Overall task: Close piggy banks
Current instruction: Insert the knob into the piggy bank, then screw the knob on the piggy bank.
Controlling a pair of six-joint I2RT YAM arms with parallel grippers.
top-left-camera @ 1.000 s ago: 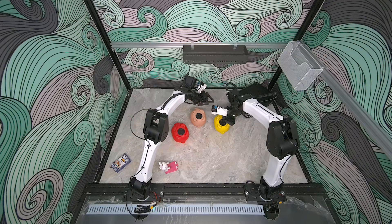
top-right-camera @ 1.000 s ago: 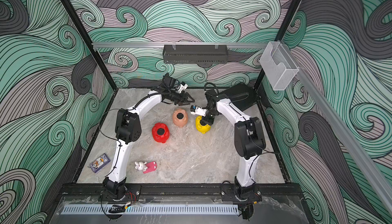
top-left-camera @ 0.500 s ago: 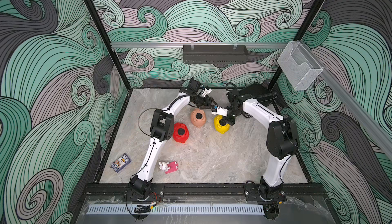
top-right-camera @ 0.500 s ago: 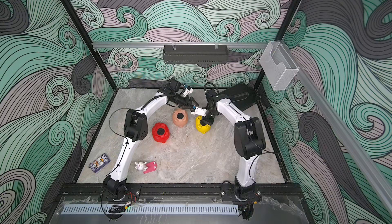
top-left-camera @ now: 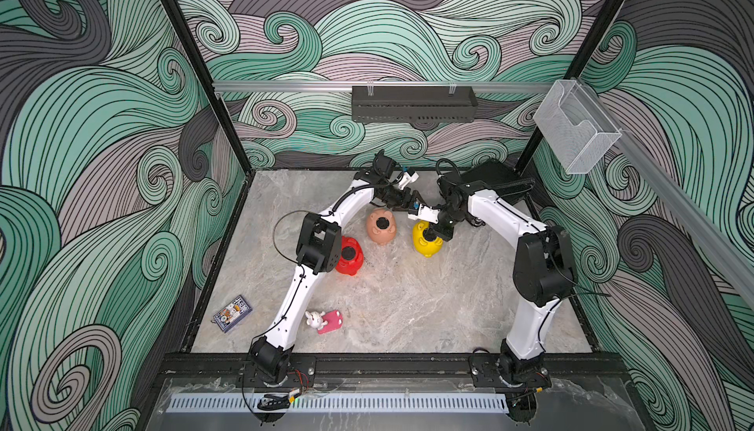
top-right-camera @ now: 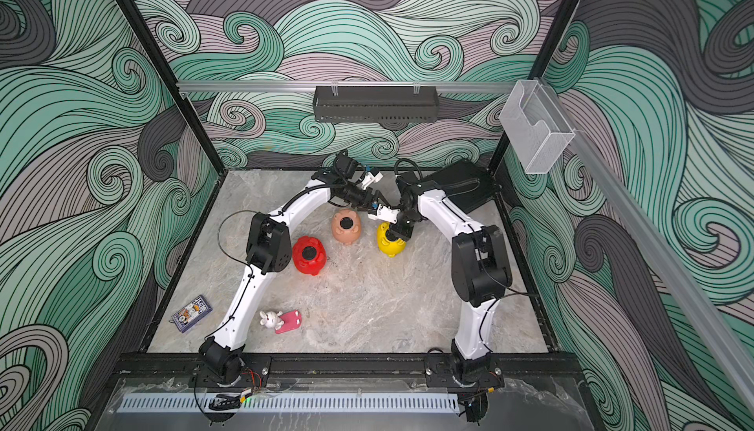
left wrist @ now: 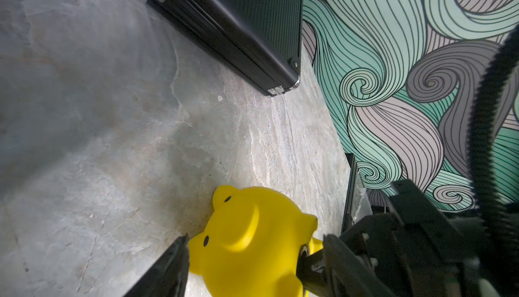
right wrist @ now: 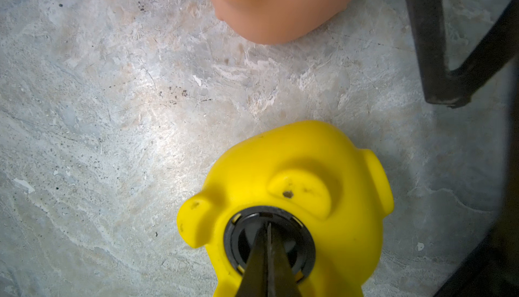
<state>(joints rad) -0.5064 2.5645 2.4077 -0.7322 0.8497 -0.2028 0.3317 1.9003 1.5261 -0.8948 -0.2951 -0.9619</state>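
The right gripper, pinched shut, pressed its tips into the round black plug of the yellow plastic piggy bank, which lay belly-up on the far half of the grey marbled tabletop. The left gripper stood spread just beside it. The next move probably called for seating the plug flush. Swirl-patterned green walls enclosed the table.

Red pig, yellow pig, peach pig

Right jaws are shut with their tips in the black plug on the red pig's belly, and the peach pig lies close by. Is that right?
Not quite: that pig is yellow, not red. The right wrist view shows the shut right jaws with their tips in the black plug of the yellow pig, and the peach pig lies close by.
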